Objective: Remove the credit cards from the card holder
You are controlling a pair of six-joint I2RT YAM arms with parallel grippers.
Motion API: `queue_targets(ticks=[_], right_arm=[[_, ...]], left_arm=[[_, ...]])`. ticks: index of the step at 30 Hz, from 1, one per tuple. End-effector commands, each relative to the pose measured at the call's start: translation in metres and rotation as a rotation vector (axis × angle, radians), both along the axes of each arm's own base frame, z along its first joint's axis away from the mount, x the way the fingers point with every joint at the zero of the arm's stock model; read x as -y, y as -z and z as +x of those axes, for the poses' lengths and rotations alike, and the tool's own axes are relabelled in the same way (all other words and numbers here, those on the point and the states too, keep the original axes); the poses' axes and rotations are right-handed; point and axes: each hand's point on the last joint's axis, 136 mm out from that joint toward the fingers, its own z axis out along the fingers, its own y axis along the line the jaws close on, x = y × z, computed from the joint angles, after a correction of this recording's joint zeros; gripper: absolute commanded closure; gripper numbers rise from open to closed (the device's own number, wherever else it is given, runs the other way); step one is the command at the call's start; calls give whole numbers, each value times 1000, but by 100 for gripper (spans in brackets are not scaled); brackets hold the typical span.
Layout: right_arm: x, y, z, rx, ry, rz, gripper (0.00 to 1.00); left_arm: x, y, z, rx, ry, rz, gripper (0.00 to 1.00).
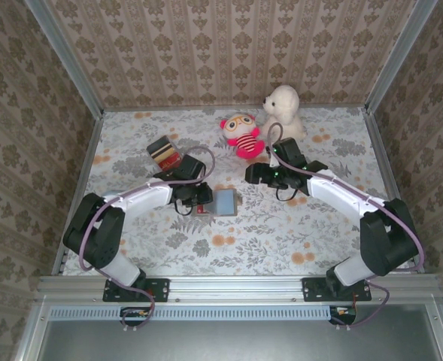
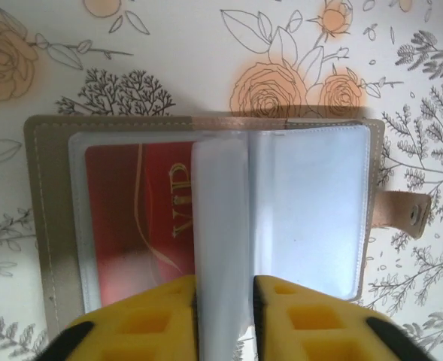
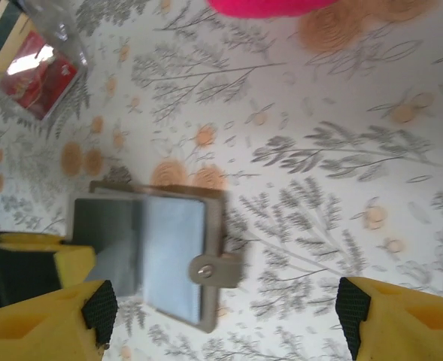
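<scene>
Bench (image 1: 281,241) with a floral cover carries the grey card holder (image 2: 52,248), lying open near the middle right at the tips of the left claw (image 2: 223,320). That claw stands narrow, its yellow fingers (image 2: 150,323) flanking an upright clear sleeve leaf (image 2: 219,226); whether they pinch it cannot be told. A red card (image 2: 131,218) sits in the holder's left sleeve. The right claw (image 3: 227,308) hovers wide and empty just beyond the holder. Farther back on the left lie cards (image 1: 165,154), red, gold-brown and dark, in a clear plastic case. Farthest stand a pink plush toy (image 1: 244,137) and a white plush dog (image 1: 283,111).
</scene>
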Motion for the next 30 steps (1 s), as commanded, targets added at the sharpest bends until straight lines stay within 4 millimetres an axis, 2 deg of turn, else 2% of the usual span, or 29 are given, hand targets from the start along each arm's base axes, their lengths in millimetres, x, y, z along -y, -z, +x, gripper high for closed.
queue_targets(ticks=[1,2,4,8,12,15,18,22,24,26,30], right_arm=[[7,-4,-3,34,1,0,18],[8,-5,-4,37,2,3,18],[10,-4,-6,39,5,2,18],[15,-5,-6,37,16,0,18],[16,-9,-7,55,17,5,18],[12,-11,-6,54,10,22,18],[5,-10,-8,39,-12,53,18],[-11,-5,-13,14,-46,51,21],[-24,-1,-17,-15,-47,55,24],[-45,6,-25,-53,-72,62,26],[-80,23,-40,-107,-115,10,36]], left_arm=[[21,-9,-1,1,42,-61,59],[32,-12,1,5,53,-111,53],[51,-13,3,0,85,-184,47],[77,-17,5,-10,126,-285,44],[87,-29,5,6,147,-363,42],[80,-35,5,28,130,-343,41],[64,-36,3,48,91,-293,39],[30,-31,3,72,4,-195,36],[15,-25,3,68,-48,-165,35],[4,-20,2,58,-90,-156,34],[-6,-13,-2,46,-118,-146,35]])
